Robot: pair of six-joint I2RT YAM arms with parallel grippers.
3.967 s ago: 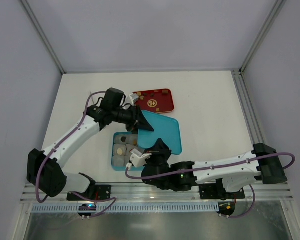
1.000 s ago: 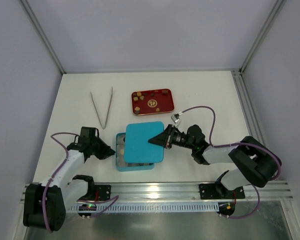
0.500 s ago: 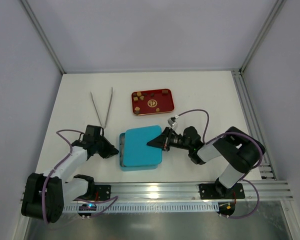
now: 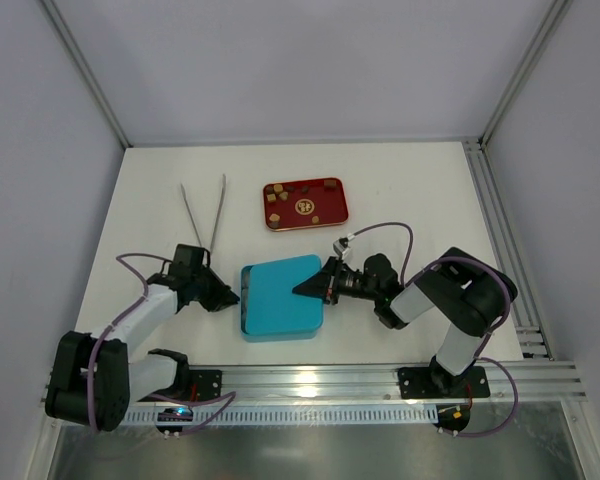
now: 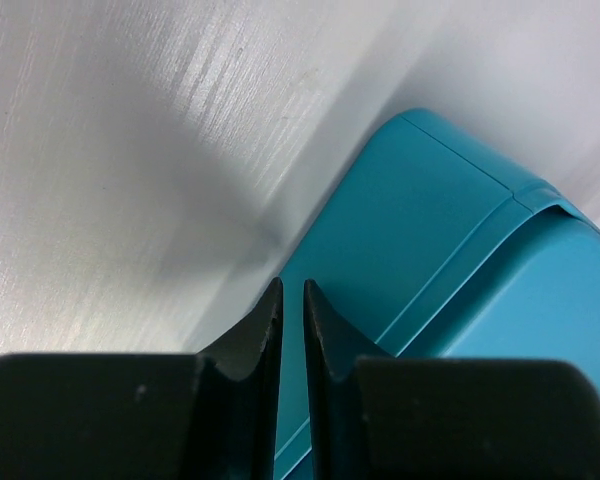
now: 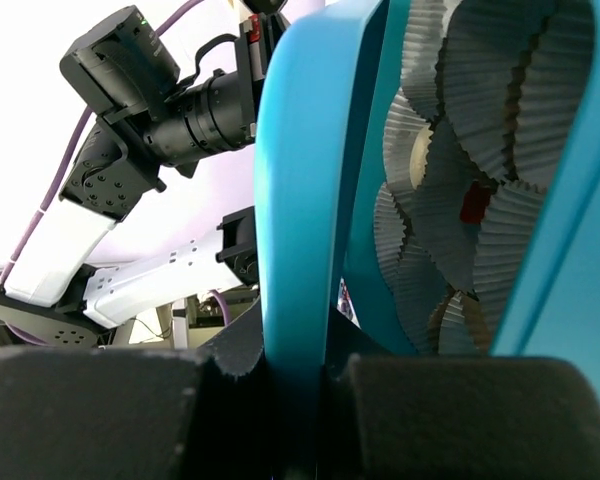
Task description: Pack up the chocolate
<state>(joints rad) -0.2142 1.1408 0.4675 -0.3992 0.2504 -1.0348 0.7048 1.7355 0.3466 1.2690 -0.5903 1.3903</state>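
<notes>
A teal box (image 4: 278,330) sits near the table's front with its teal lid (image 4: 280,295) lying over it. My right gripper (image 4: 310,288) is shut on the lid's right edge; in the right wrist view the lid rim (image 6: 298,200) is pinched between the jaws. Past it, white paper cups (image 6: 500,90) inside the box hold chocolate, among them a red piece (image 6: 474,203) and a cream one (image 6: 418,158). More chocolate (image 4: 278,197) lies on the red tray (image 4: 332,212). My left gripper (image 4: 232,298) is shut and empty, its tips (image 5: 291,290) against the box's left wall (image 5: 420,230).
Metal tweezers (image 4: 205,215) lie on the table to the left of the red tray. The enclosure's walls and frame rails (image 4: 495,230) border the table.
The lid, tilted up four seconds ago, has come down over the box. My left gripper has moved left to the box's left side, and my right gripper has followed the lid leftward.
</notes>
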